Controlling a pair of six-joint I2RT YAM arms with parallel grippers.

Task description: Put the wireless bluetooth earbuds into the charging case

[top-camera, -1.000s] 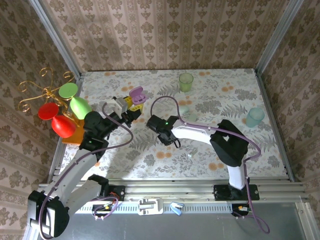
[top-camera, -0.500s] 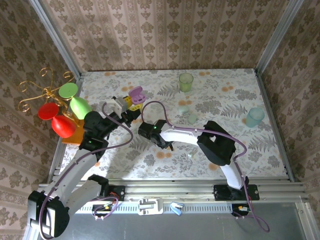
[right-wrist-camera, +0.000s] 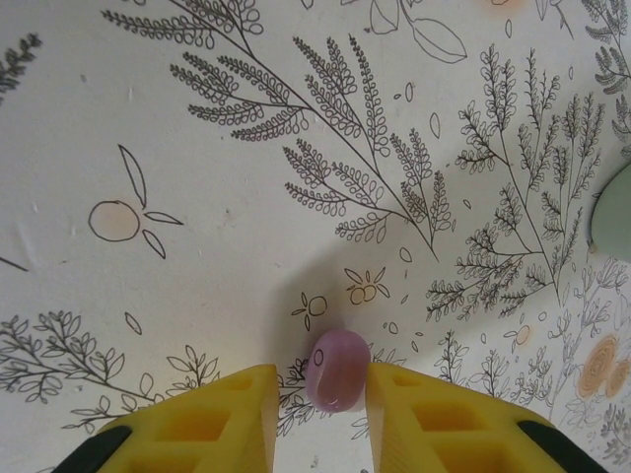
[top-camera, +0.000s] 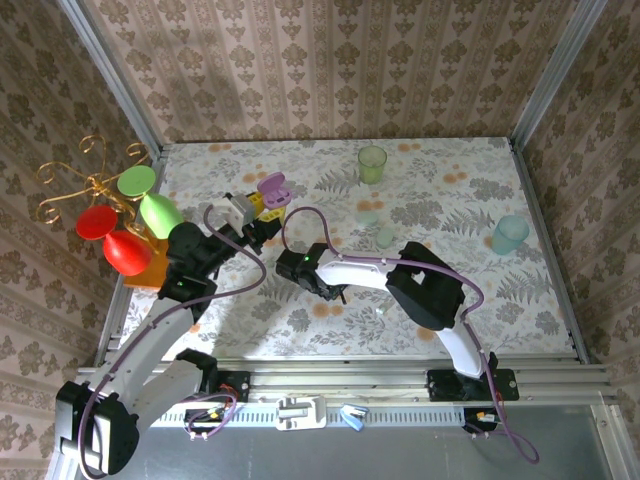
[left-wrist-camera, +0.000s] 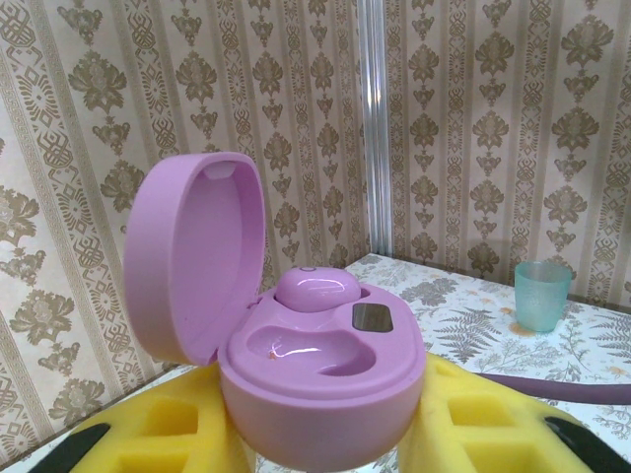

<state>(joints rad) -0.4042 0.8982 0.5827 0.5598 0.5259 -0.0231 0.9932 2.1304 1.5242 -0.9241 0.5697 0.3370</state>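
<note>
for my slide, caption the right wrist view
right gripper open around a pink-purple earbud on the fern-print tablecloth

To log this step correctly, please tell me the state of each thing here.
charging case: lid open, near slot empty.
seated earbud: in the far slot.
left hand: shut on the charging case.
right hand: open.
loose earbud: between the right hand's fingers, gap on one side.
teal cup: upright.

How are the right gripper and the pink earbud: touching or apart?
Cannot tell. Right wrist view: earbud between the fingers, its edge meeting one, but perhaps lying lower.
</note>
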